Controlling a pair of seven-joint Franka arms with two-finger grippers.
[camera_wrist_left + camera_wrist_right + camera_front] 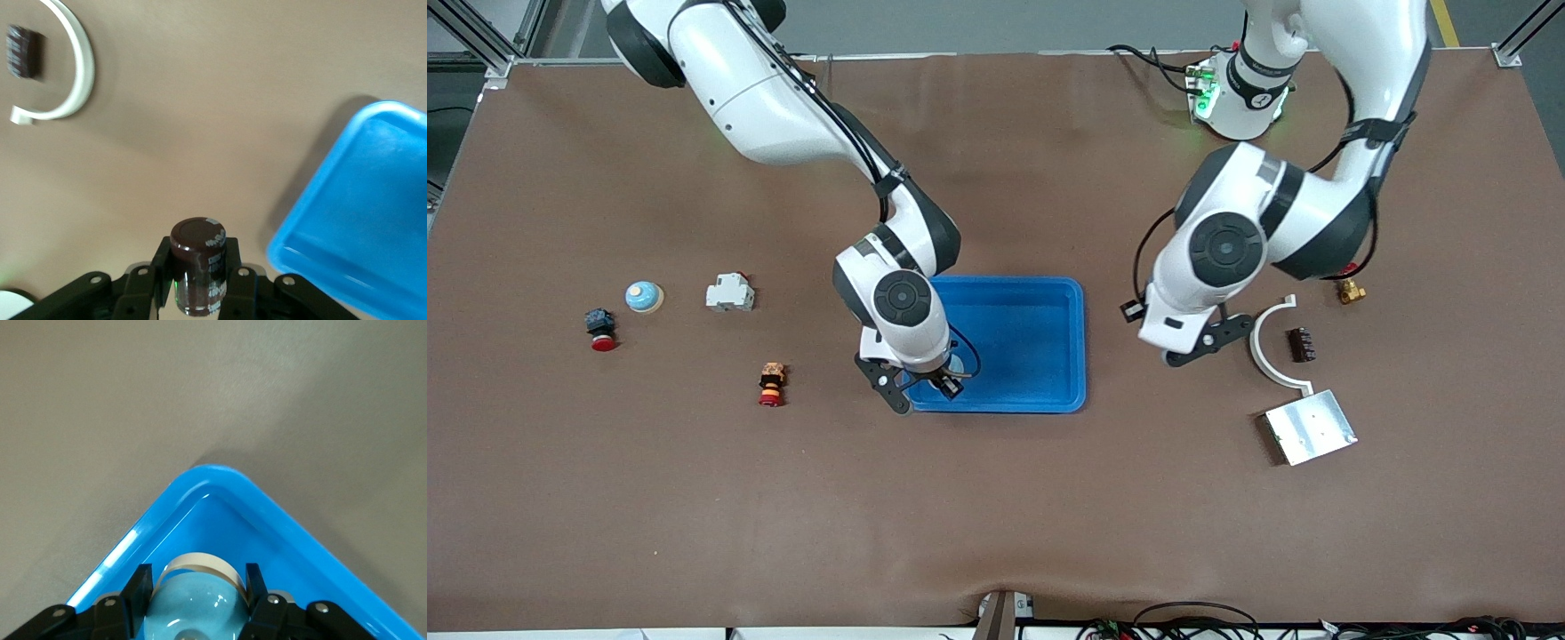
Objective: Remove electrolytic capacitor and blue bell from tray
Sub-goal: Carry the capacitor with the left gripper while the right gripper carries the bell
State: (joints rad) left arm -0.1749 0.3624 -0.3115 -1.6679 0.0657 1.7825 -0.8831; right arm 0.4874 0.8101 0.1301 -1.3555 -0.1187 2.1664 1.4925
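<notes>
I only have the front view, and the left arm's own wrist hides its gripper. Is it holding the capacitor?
Observer: Yes. The left wrist view shows the left gripper shut on a dark brown capacitor.
Operator: Is it over the tray?
Observer: No. Bare table lies under it, and the blue tray sits off to one side.
Operator: And the right gripper?
Observer: The right wrist view shows the right gripper shut on the light blue bell, at a corner inside the tray.
</notes>
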